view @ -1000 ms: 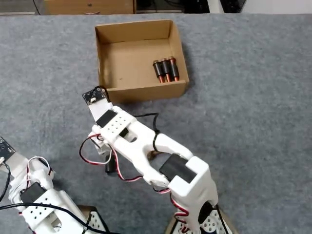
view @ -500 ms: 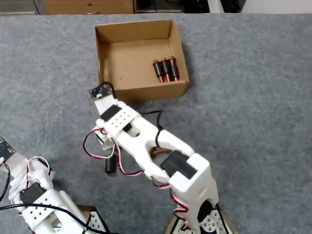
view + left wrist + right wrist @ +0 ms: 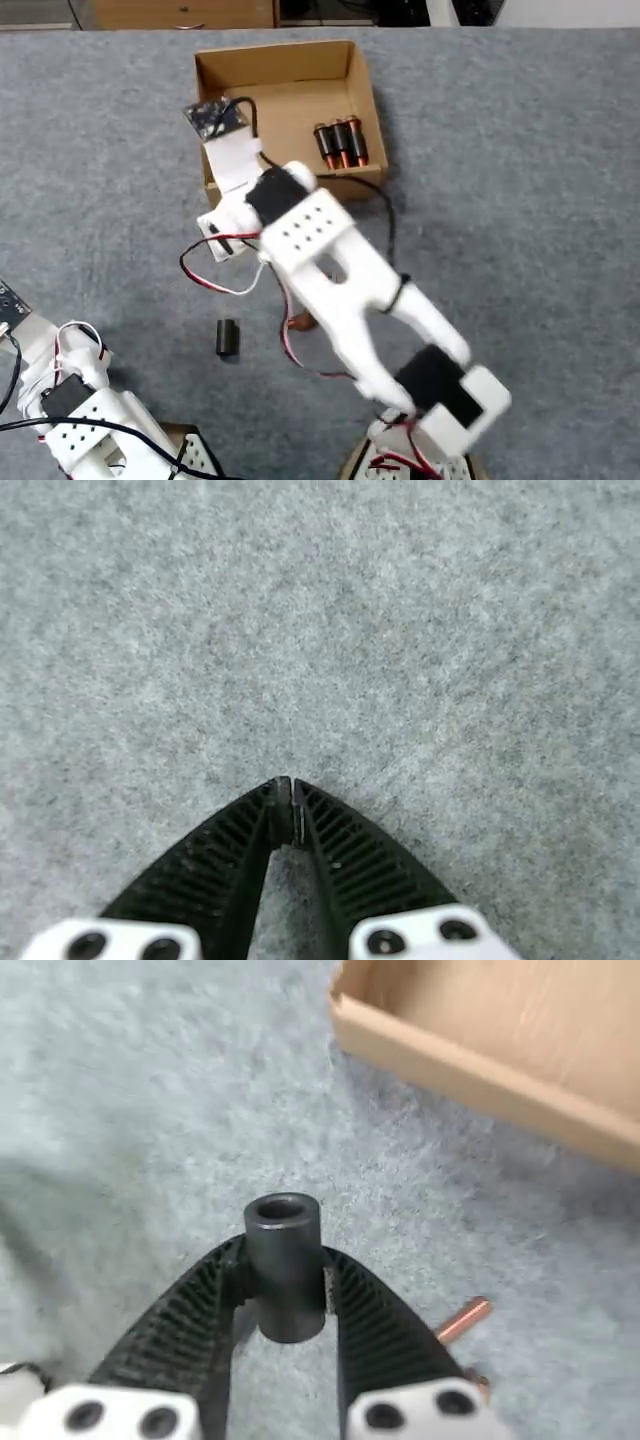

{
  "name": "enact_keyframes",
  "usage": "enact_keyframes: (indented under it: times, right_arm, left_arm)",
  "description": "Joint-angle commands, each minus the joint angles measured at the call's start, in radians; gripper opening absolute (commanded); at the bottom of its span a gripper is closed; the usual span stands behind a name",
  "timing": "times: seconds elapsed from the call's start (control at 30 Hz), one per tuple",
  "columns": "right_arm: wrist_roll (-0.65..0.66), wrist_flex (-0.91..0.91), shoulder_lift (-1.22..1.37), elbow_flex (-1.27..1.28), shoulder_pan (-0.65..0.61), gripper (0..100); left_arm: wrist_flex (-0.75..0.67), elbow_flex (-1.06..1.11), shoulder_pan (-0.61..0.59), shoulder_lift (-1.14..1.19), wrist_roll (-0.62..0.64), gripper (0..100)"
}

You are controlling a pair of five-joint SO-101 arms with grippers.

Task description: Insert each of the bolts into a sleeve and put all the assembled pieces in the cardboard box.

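Observation:
My right gripper (image 3: 283, 1260) is shut on a black sleeve (image 3: 285, 1280), held upright off the grey carpet just in front of the cardboard box (image 3: 480, 1070). A copper bolt (image 3: 463, 1321) lies on the carpet below it. From above, the right arm (image 3: 330, 270) stretches to the box's front wall (image 3: 300, 190). Three assembled pieces (image 3: 340, 143) lie inside the box at its right side. A second black sleeve (image 3: 228, 337) lies on the carpet left of the arm, and a bolt (image 3: 300, 322) peeks out from under the arm. My left gripper (image 3: 285, 810) is shut and empty over bare carpet.
The left arm (image 3: 70, 410) sits at the near left corner of the table. Open grey carpet (image 3: 520, 200) lies right of the box and arm. A wooden cabinet (image 3: 180, 12) stands beyond the far edge.
The right arm has risen and swung away from the near carpet toward the box's front wall, carrying the sleeve. The loose sleeve on the carpet stayed put. The left arm has not moved.

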Motion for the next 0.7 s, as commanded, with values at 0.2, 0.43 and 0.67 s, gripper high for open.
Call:
enact_keyframes:
  times: [0.2,0.43,0.67]
  right_arm:
    - [0.046,0.075,-0.400,-0.071,0.147,0.2]
    - [0.046,0.198,-0.622,-0.073,0.357,0.2]
    - [0.158,0.258,-0.895,-0.070,0.536,0.2]
  left_arm:
    - [-0.008,-0.009,-0.006,-0.007,-0.005,2]
    - [0.245,-0.173,0.066,-0.005,-0.005,2]
    - [0.460,-0.385,0.262,-0.004,0.000,2]
